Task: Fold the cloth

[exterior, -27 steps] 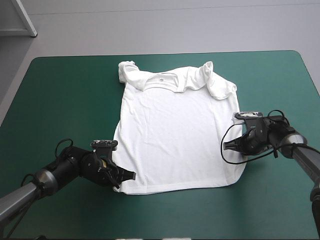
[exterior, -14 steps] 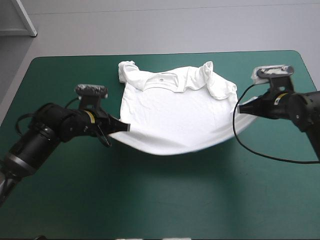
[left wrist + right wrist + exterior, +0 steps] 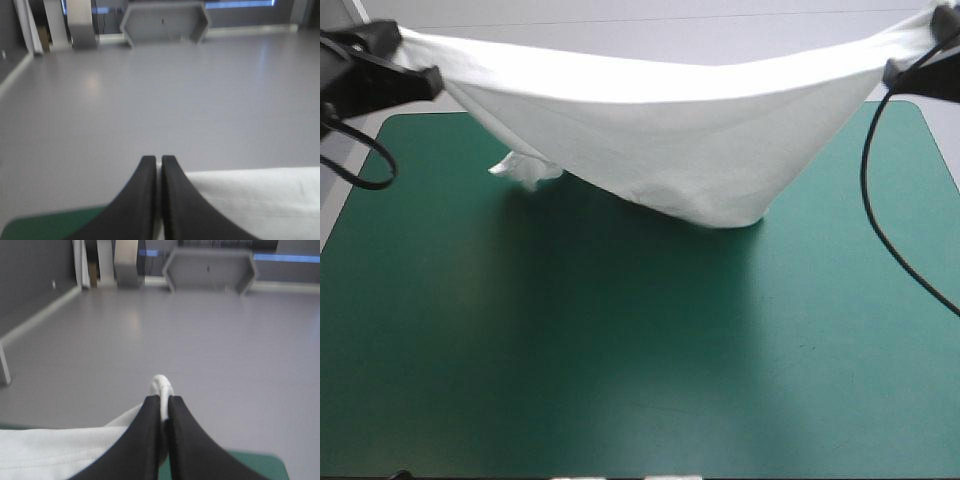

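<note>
Two grippers, one T-shirt, one table on the list. Entry one, far left?

— Left gripper (image 3: 428,80): high over the table's far left corner, clamped on a corner of the T-shirt (image 3: 670,130). Its wrist view shows the black fingers (image 3: 142,200) all but meeting, with white cloth running off beside them.

Entry two?

— T-shirt: white, lifted, strung between both grippers like a hammock. The top edge is taut from one gripper to the other. The body sags in a broad pouch over the far half of the table (image 3: 620,350).

Lowest point?

— Right of centre, near the far edge. Whether it touches the teal-green cover or hangs just above it, I cannot tell.

Loose parts?

— One crumpled bunch (image 3: 525,170), hanging under the sag toward the far left corner, low over the cover. Sleeve or collar: cannot tell.

Entry three?

— Right gripper (image 3: 892,72): high over the far right corner, about level with the left one, clenched on the other end of the T-shirt. In its wrist view a small white loop of hem (image 3: 161,385) pokes out past the fingertips, and cloth spreads beside the gripper.

Entry four, table?

— Teal-green cover, with a soft shadow (image 3: 620,230) lying under the sag.
</note>
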Available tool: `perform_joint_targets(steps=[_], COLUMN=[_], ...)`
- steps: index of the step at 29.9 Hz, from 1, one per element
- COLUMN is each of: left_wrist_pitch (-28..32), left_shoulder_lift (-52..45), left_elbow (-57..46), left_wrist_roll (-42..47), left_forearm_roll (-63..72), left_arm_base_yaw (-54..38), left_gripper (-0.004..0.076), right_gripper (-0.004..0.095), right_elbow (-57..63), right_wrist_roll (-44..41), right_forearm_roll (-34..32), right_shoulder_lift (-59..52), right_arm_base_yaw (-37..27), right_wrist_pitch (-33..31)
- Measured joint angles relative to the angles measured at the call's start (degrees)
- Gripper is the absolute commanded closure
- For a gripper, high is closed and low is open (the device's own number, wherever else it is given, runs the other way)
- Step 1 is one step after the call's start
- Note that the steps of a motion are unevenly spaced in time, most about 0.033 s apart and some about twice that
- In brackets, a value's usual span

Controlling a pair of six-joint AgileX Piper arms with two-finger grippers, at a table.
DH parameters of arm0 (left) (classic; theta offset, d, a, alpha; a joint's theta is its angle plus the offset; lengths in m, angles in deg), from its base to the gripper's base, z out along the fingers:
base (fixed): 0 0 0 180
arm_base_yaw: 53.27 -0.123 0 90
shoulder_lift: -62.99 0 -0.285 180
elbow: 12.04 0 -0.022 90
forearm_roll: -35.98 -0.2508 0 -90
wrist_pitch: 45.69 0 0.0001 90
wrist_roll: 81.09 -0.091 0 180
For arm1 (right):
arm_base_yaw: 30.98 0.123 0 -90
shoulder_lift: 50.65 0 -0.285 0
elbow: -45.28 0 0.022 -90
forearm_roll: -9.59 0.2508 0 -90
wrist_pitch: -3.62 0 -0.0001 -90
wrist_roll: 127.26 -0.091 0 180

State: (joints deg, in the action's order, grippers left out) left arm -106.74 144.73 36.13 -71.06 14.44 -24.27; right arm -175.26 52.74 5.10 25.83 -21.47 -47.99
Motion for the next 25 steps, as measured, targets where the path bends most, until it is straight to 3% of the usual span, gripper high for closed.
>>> perform_joint_targets(steps=[8, 14, 19, 25], left_wrist_pitch=[5.17, 6.1, 6.57, 5.55], left_shoulder_lift=[1.32, -0.96, -1.78, 6.1], left_elbow=[16.46, 22.99, 23.69, 23.27], left_wrist_roll=[-7.72, -10.33, -12.81, -13.15], left_forearm_roll=[0.12, 0.47, -0.53, -1.94], left_arm_base_yaw=[0.0, 0.0, 0.09, 0.09], left_gripper=[0.0734, 0.0734, 0.0734, 0.0734], right_gripper=[0.0926, 0.0926, 0.0926, 0.0926], right_elbow=[-14.86, -25.8, -28.07, -28.18], right_wrist_roll=[1.88, 2.28, 2.28, 2.47], right_forearm_roll=[0.12, 1.48, 4.49, 8.86], right_shoulder_lift=[0.58, 0.36, 0.13, 6.65], right_arm_base_yaw=[0.0, 0.0, 0.0, 0.0], right_wrist_pitch=[8.88, 9.0, 7.83, 5.93])
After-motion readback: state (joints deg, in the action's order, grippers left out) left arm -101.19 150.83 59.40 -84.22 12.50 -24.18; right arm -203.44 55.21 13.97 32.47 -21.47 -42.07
